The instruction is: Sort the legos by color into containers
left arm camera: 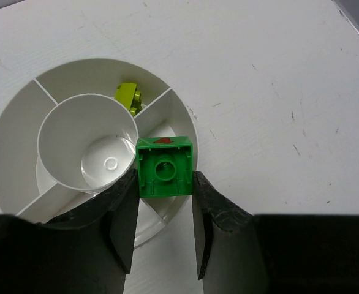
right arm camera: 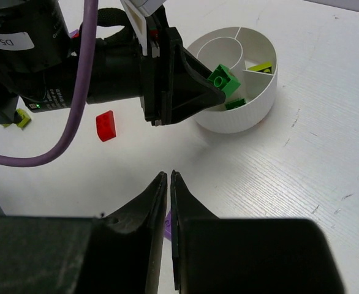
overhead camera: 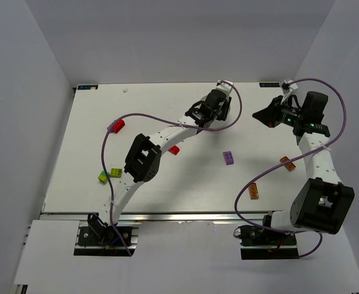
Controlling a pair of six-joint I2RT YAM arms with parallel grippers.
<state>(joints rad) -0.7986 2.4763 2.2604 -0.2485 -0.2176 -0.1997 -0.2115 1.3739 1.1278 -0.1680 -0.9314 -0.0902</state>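
White table (overhead camera: 192, 184), plain grey walls (overhead camera: 167, 37) on 3 sides, even light.

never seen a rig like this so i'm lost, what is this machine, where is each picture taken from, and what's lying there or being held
These are two robot arms bolted to the table's near edge, each ending in a two-finger gripper. One picture looks down from above; the other two come from a camera on each wrist. Small bricks lie loose on the white table, including a red brick, a purple brick, an orange brick. The left gripper holds a green brick over a round, divided white dish, where a yellow-green brick lies. The right gripper is closed and empty.
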